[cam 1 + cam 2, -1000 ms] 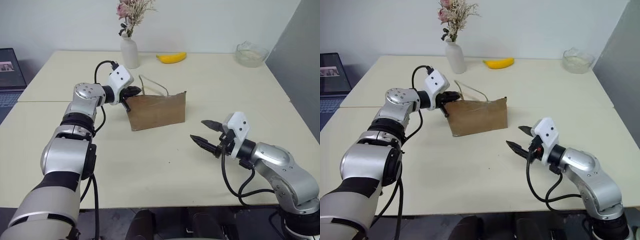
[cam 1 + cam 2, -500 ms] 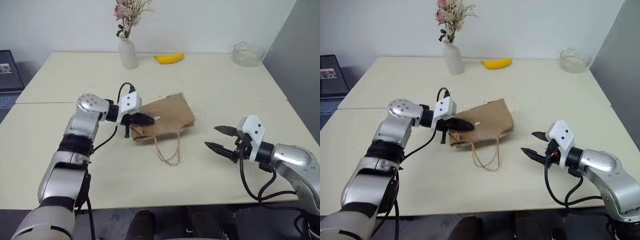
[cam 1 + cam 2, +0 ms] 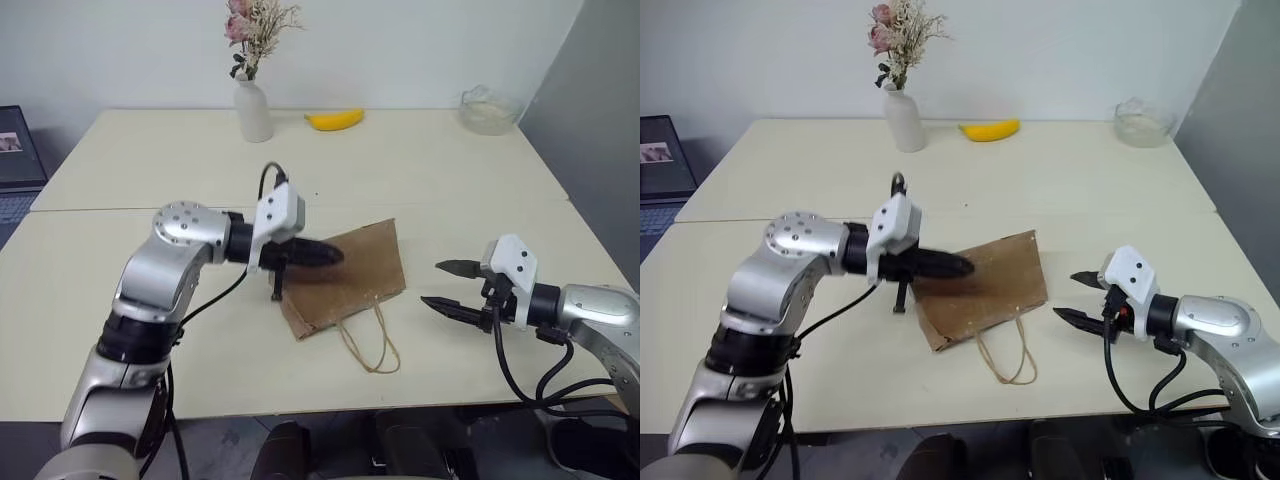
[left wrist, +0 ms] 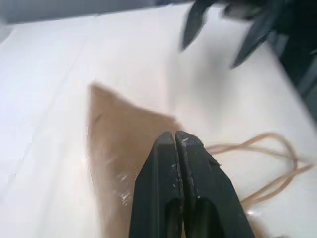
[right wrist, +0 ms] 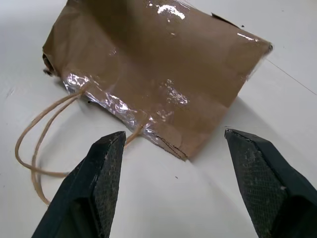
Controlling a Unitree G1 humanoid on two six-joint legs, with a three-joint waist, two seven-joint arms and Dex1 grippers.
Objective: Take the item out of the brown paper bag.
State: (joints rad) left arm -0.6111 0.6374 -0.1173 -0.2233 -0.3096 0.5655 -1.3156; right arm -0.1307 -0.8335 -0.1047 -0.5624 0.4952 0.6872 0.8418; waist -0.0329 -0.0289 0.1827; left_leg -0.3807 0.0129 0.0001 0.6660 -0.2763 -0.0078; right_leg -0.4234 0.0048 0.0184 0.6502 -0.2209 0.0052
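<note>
Tipped since before, brown paper bag (image 3: 350, 280) lies flat, handles (image 3: 370, 345) toward robot.

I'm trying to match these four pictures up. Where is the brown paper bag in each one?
Left eye view: brown paper bag lies at centre, tipped over, under the left gripper.
Right eye view: centre again.
Left wrist view: behind the shut black fingers, towards the left.
Right wrist view: upper middle.
Shared landmark: the bag's cord handles.
</note>
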